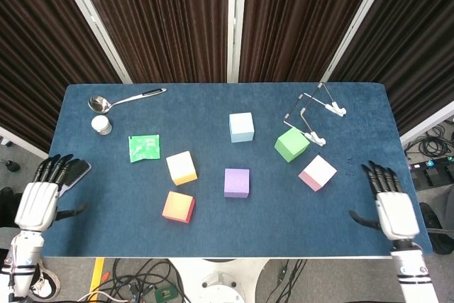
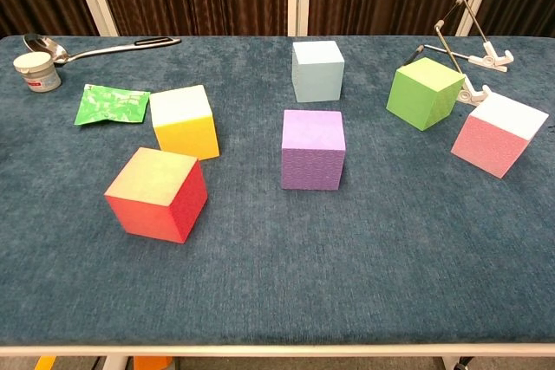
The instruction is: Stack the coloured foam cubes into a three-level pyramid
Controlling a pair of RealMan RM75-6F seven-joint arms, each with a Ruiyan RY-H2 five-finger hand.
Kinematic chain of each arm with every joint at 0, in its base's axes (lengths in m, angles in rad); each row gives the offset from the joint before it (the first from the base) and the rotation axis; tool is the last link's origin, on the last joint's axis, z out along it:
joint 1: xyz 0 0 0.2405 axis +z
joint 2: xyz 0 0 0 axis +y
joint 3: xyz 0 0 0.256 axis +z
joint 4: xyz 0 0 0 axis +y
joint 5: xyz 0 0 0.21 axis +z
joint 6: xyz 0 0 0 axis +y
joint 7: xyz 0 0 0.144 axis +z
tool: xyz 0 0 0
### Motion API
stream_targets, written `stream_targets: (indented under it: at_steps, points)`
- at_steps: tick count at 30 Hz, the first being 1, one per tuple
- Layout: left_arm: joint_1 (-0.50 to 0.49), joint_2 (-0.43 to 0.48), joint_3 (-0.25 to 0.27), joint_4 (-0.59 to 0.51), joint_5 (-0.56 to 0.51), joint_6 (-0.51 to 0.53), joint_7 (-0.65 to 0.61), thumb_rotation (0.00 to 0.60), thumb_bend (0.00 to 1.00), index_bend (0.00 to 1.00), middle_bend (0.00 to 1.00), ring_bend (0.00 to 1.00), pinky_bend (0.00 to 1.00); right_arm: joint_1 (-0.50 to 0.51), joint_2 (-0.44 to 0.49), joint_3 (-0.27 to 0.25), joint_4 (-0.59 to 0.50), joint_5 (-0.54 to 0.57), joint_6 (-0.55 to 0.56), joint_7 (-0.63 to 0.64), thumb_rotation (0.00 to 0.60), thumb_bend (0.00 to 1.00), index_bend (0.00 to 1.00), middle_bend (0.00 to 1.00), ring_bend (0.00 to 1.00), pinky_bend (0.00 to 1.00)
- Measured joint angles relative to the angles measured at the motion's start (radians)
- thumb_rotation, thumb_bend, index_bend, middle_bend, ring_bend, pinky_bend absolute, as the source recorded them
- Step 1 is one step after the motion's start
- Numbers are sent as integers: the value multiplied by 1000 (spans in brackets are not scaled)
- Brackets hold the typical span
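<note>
Six cubes were spread apart, each pale on top. No writing could be read. The left hand and right hand were spread wide, with nothing held.

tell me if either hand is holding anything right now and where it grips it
Nothing is held. The left hand and the right hand both show spread, empty fingers at the table's near corners, apart from every cube.

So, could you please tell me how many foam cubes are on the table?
6, none stacked: light blue cube, green cube, pink cube, purple cube, yellow cube, red cube.
</note>
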Motion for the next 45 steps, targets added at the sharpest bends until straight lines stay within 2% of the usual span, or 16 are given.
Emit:
stream_targets:
  at_steps: [6, 10, 15, 19, 27, 31, 35, 42, 45]
  points:
    - [10, -16, 4, 24, -2, 11, -23, 600, 0, 146, 87, 0, 75, 115, 41, 14, -105, -16, -160, -28, 600, 68, 0, 6, 0, 0]
    - [11, -17, 7, 32, -3, 8, -32, 600, 0, 146, 87, 0, 75, 215, 39, 40, -153, 15, -295, -74, 600, 68, 0, 6, 0, 0]
    - [12, -16, 9, 42, -2, 7, -50, 600, 0, 146, 87, 0, 75, 334, -15, 73, -170, 107, -438, -147, 600, 69, 0, 12, 0, 0]
    - [9, -15, 12, 48, 6, 1, -56, 600, 0, 146, 87, 0, 75, 425, -92, 96, -153, 208, -520, -214, 600, 69, 0, 24, 0, 0]
    - [8, -18, 14, 63, 8, -1, -79, 600, 0, 146, 87, 0, 75, 527, -192, 120, -96, 324, -571, -298, 600, 70, 0, 75, 0, 0]
    - [10, -24, 16, 78, 1, -6, -91, 600, 0, 146, 87, 0, 76, 572, -227, 126, -58, 364, -583, -325, 600, 88, 0, 148, 0, 0]
    - [11, -27, 18, 86, -5, -13, -97, 600, 0, 146, 87, 0, 75, 605, -252, 130, -27, 380, -591, -329, 600, 101, 0, 206, 0, 0]
    - [9, -27, 21, 100, -2, -21, -127, 600, 0, 146, 87, 0, 75, 651, -274, 127, 6, 417, -606, -338, 600, 101, 0, 222, 0, 0]
    - [9, -31, 23, 105, -1, -22, -130, 600, 0, 146, 87, 0, 76, 666, -283, 121, 15, 432, -608, -342, 600, 101, 0, 261, 0, 0]
